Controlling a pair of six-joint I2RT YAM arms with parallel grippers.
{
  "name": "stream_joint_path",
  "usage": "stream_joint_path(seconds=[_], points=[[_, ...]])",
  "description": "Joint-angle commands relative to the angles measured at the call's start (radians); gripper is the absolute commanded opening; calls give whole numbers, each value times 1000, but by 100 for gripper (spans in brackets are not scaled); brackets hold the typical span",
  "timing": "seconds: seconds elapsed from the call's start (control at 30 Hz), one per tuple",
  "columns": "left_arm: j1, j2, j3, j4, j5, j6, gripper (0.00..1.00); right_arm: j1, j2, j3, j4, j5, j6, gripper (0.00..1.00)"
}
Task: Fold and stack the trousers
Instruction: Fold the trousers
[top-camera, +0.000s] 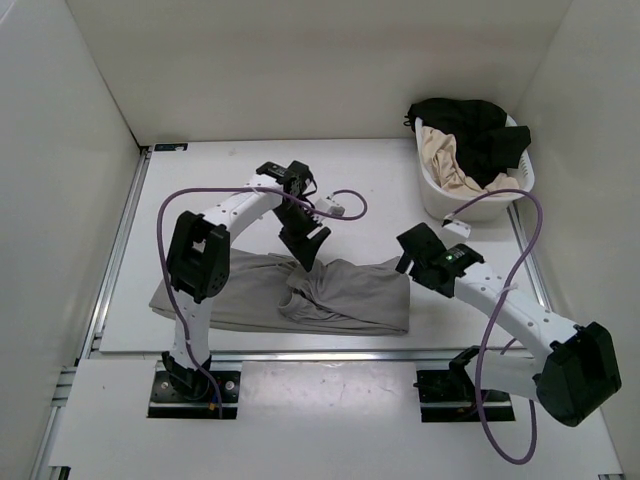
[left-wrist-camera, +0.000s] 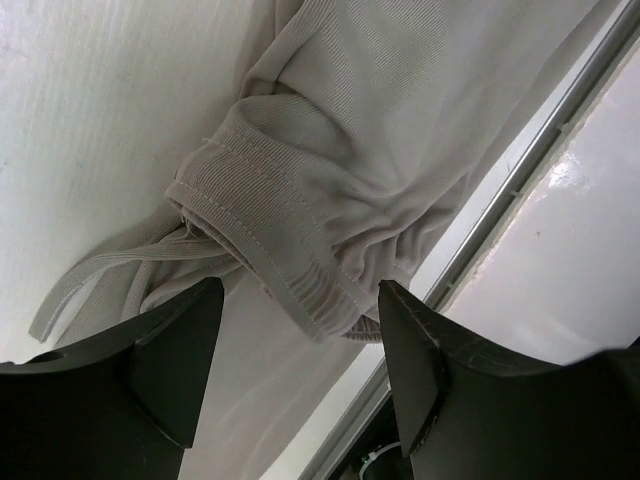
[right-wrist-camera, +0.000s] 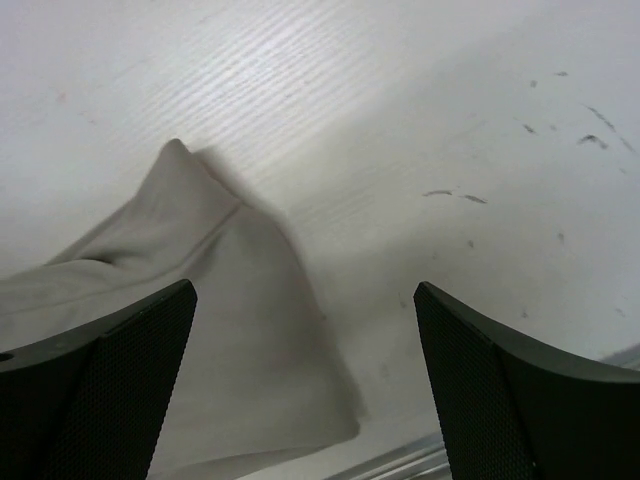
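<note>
White table (top-camera: 250, 170), overhead view: trousers (top-camera: 340, 295) lie rumpled along the near edge, between both arms. Left wrist view: left gripper (left-wrist-camera: 300, 290), fingers apart over the waistband (left-wrist-camera: 280, 240), probably lining up a grasp. Right wrist view: right gripper (right-wrist-camera: 305, 290), fingers apart above a cloth corner (right-wrist-camera: 180, 165), nothing held.
</note>
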Motion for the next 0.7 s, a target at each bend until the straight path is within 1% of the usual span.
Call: stream_joint_path(seconds=[0.0, 0.07, 0.1, 0.13, 0.17, 0.23, 0.27, 0.33, 0.37, 0.4, 0.5, 0.53, 0.57, 0.63, 0.67], points=[[16, -21, -58, 11, 4, 7, 74, -53, 14, 1, 134, -158, -131, 95], [16, -32, -107, 11, 4, 16, 73, -80, 14, -35, 158, -251, -142, 96], [16, -32, -156, 11, 4, 16, 73, -90, 14, -58, 178, -286, -154, 96], [16, -32, -176, 34, 18, 16, 73, -90, 14, -104, 215, -322, -165, 96], [16, -32, -189, 45, 18, 16, 73, -90, 4, -124, 227, -354, -174, 96], [16, -32, -189, 54, 44, 5, 69, -90, -16, -156, 227, -386, -174, 96], [16, -20, -189, 54, 56, 5, 59, -90, -39, -185, 227, -386, -174, 96], [16, -6, -157, 54, 67, -4, 44, -90, -59, -212, 249, -402, -185, 97], [16, 6, -146, 36, 79, -4, 24, -90, -70, -231, 249, -402, -185, 97], [16, 6, -134, 19, 92, 5, 14, -90, -70, -242, 249, -411, -176, 97], [16, 6, -60, -61, 106, 16, 14, -90, -88, -285, 258, -411, -165, 97], [16, -12, -60, -61, 80, -8, 14, -90, -99, -294, 258, -411, -154, 97], [16, -70, -60, -61, 51, -8, 14, -90, -99, -295, 258, -411, -154, 97], [16, -135, -112, -61, -17, -18, 14, -90, -108, -304, 244, -411, -154, 97], [16, -162, -180, -61, -34, -18, 14, -90, -108, -314, 232, -411, -154, 97]])
